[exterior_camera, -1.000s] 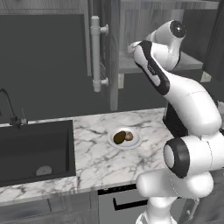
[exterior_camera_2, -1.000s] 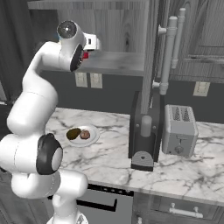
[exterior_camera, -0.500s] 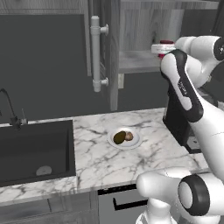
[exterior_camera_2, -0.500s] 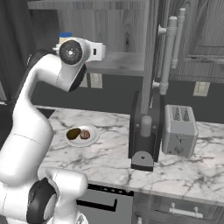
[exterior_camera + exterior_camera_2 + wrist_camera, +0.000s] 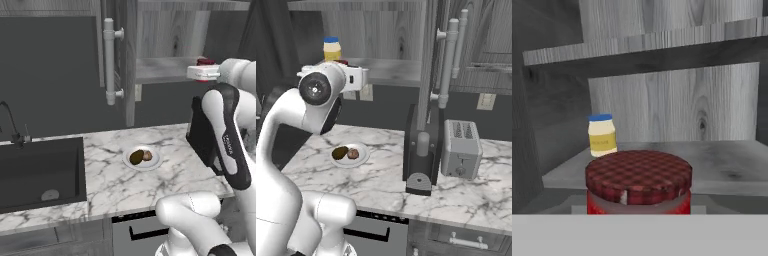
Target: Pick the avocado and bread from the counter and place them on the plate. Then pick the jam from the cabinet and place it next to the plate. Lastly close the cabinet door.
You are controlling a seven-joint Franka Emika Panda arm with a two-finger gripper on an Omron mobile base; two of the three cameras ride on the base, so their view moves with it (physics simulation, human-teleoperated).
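The jam (image 5: 638,177), a red jar with a checked lid, sits right in front of the hand camera, and my gripper (image 5: 204,66) is shut on it in the air in front of the cabinet shelf (image 5: 160,70). My fingertips are hidden. On the counter (image 5: 110,175) below, the plate (image 5: 154,162) carries the avocado (image 5: 136,157) and the bread (image 5: 147,156) side by side. From the right base view the plate (image 5: 362,159) shows the avocado (image 5: 340,152) left of the bread (image 5: 353,153). The cabinet door (image 5: 127,60) stands open, edge-on, with its white handle (image 5: 110,60).
A yellow jar with a blue lid (image 5: 602,135) stands at the back of the shelf. A dark coffee machine (image 5: 421,155) and a toaster (image 5: 461,147) sit on the counter right of the plate. The sink (image 5: 40,172) and its faucet (image 5: 12,125) lie to the left.
The arm has swung over to the right of the left base view, and the hand has drawn back out of the cabinet with the red jar in it. Plate and food are unmoved.
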